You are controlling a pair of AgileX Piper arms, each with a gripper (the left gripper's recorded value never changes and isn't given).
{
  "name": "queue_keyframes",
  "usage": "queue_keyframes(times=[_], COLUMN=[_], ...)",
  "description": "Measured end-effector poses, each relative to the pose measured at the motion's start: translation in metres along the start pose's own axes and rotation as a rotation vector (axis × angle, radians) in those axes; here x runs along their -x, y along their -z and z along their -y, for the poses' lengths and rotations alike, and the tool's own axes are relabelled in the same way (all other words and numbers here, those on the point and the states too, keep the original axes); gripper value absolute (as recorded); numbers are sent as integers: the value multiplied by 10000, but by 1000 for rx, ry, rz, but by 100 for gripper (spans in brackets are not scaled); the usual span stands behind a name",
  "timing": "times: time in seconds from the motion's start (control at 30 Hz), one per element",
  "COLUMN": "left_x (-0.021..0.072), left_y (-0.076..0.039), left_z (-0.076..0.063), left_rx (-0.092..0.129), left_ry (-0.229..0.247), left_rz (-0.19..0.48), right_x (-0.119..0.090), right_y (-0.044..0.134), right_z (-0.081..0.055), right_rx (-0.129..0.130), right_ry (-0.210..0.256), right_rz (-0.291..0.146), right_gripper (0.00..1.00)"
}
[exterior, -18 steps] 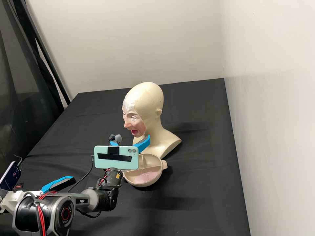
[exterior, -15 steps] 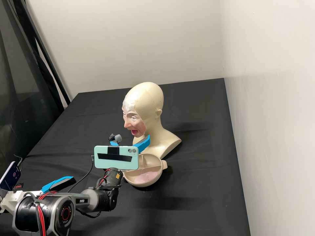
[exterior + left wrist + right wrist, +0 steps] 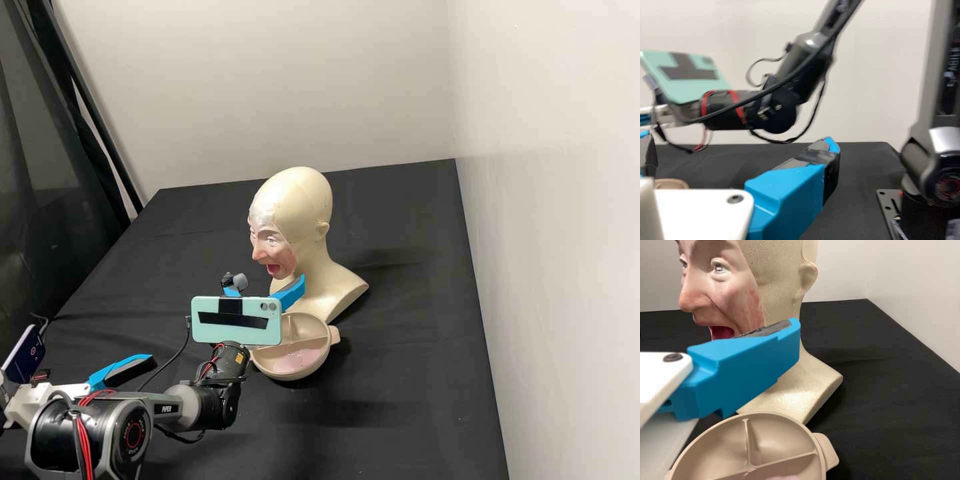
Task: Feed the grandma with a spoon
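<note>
Partly hidden behind a mint phone (image 3: 235,320): right gripper (image 3: 265,287), blue fingers spread wide, just under the chin. Grey lump (image 3: 235,281) at one tip, too small to tell. Mid-desk, grandma head (image 3: 293,220), smooth, cream, mouth open, facing 9 o'clock. At its 6 o'clock, round split bowl (image 3: 319,337). Far at 8 o'clock, left gripper (image 3: 127,372), fingers apart. Black cloth desk (image 3: 400,233), white walls (image 3: 267,80).

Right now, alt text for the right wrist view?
A mannequin head with an open mouth stands on the black bench. A blue finger crosses in front of its chin, and a beige divided bowl sits at the foot of the bust.
</note>
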Motion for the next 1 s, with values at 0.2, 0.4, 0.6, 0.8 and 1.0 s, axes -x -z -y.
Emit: queue_keyframes(times=[0.2, 0.4, 0.6, 0.8, 1.0], left_x=[-5, -1, 18, 47, 76], left_y=[212, 486, 715, 882, 1036], left_z=[100, 183, 247, 282, 343], left_rx=[19, 48, 57, 68, 79], left_ry=[34, 59, 78, 90, 107], left_rz=[-71, -161, -236, -279, -329], right_x=[0, 0, 0, 0, 0], right_y=[0, 0, 0, 0, 0], right_z=[0, 0, 0, 0, 0], right_rx=[0, 0, 0, 0, 0], right_ry=[0, 0, 0, 0, 0], right_rz=[0, 0, 0, 0, 0], right_gripper=[100, 100, 100, 100, 100])
